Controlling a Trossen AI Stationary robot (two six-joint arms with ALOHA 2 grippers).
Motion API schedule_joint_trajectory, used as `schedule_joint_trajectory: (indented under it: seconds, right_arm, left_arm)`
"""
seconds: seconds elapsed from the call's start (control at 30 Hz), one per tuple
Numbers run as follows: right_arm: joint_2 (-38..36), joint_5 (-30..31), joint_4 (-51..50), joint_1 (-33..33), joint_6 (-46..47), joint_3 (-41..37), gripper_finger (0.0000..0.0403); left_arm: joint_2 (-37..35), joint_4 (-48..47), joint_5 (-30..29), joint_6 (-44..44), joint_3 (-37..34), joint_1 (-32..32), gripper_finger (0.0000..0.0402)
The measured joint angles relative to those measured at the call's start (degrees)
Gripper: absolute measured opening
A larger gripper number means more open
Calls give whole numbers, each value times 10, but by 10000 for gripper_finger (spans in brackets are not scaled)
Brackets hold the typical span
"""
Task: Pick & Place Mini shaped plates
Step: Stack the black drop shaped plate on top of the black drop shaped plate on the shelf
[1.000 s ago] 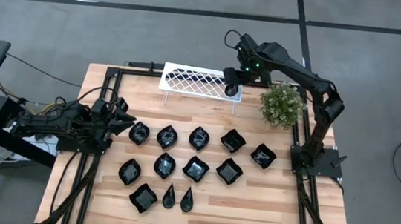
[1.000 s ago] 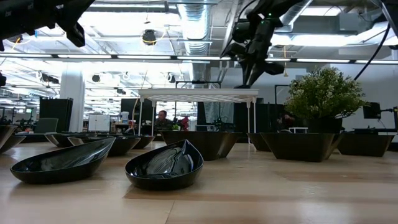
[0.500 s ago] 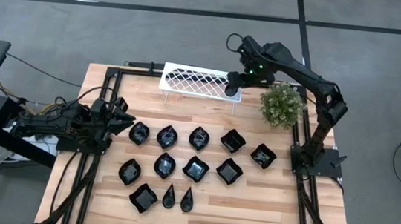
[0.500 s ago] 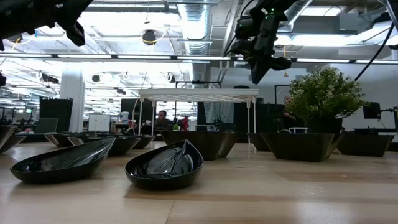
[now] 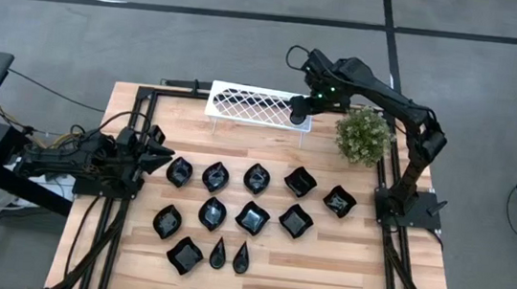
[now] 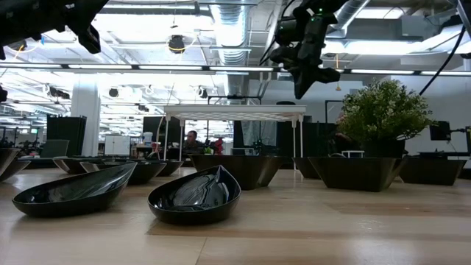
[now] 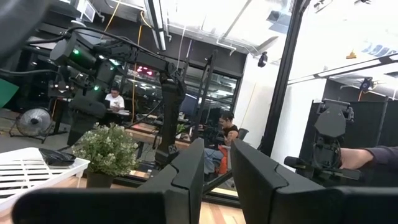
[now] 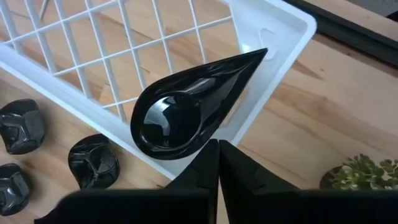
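In the high view, the right gripper point(image 5: 298, 113) covers the rack's point(image 5: 244, 102) right end, hiding the teardrop plate point(image 8: 186, 109) that lies there. The left gripper point(image 5: 163, 153), at the table's point(image 5: 342, 269) left edge, is too small to show its finger gap. In the low view, the far plates point(image 6: 96, 168) overlap, their shapes unreadable.

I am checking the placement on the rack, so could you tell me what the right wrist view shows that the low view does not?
Only the right wrist view shows a teardrop plate lying on the white lattice rack, beyond the right pincer, which is shut and empty.

Only the low view shows the rack's legs, two dishes side on in front, and the room behind.

Both show the rack, the green plant and black plates on the wooden table.
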Motion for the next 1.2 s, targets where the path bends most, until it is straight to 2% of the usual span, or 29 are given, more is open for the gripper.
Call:
schedule_joint_trajectory:
  seconds: [0.2, 0.33, 0.4, 0.63, 0.83, 1.0, 1.2]
  right_arm:
    - [0, -1, -2, 3, -19, 0, 3]
    - [-15, -45, -6, 24, -74, -1, 2]
    - [-31, -67, -6, 48, -103, -1, 1]
    - [-89, -71, 10, 183, -142, -1, 1]
    - [-107, -34, 53, 315, -79, -1, 1]
    - [-98, -31, 112, 415, 0, 0, 1]
    - [-62, 13, 162, 509, 75, 0, 1]
  left_arm:
    - [0, 3, 0, 0, 0, 0, 82]
    - [0, 5, 0, 0, 0, 0, 82]
    - [0, 7, 0, 0, 0, 0, 82]
    - [0, 9, 0, 0, 0, 0, 82]
    - [0, 9, 0, 0, 0, 0, 82]
    - [0, 9, 4, 0, 0, 0, 82]
    - [0, 9, 61, 0, 0, 0, 82]
